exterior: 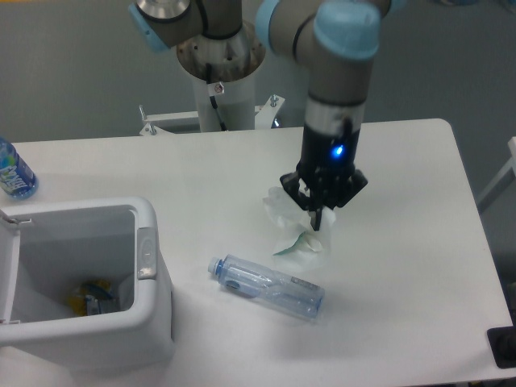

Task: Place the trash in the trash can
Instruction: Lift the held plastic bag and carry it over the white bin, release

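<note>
Frankly, I could tell from this view that the black two-finger gripper [316, 218] actually had the crumpled white paper-like wrapper with its green tinge [293, 222] pinched, its jaws closed on it; its fingers were buried in the paper's folds and the wrapper bulged out to the camera-left of them. By my reading the step in hand was carrying that wrapper to the bin, so I wanted a firm pinch on the bulk of the paper, not on a loose flap that might tear or slip. The clear, slightly crushed plastic water bottle with the pale blue label [268, 287] lay on its side on the white table [403, 242], below the gripper toward the camera. The white rectangular plastic bin with rounded corners [89, 282] stood well off to the gripper's camera-left, open, with some coloured scraps [95, 297] inside. I judged the lift was already done, with carrying across to the bin to come next.
</note>
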You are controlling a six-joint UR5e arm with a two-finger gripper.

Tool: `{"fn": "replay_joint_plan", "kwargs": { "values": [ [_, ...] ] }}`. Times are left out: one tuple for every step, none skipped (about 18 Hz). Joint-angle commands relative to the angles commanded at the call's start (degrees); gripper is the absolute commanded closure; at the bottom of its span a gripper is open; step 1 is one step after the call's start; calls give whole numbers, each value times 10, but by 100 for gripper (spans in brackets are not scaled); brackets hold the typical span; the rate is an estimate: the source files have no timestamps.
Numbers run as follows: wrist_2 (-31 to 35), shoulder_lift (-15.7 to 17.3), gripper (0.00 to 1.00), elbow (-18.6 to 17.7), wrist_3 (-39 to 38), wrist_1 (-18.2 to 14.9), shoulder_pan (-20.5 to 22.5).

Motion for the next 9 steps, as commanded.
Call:
{"fn": "replay_joint_plan", "kwargs": {
  "values": [
    [-2, 1, 100, 16, -33, 0, -12],
    [-2, 3, 100, 29, -52, 0, -31],
    [-1, 9, 100, 38, -64, 0, -51],
    [-1, 13, 100, 38, -74, 0, -69],
    [-1, 18, 100, 33, -83, 0, -96],
    [1, 20, 100, 25, -87, 0, -126],
    [2, 19, 100, 20, -88, 1, -148],
    [1, 15, 100, 19, -88, 0, -167],
    [1, 10, 100, 17, -88, 1, -190]
  ]
}}
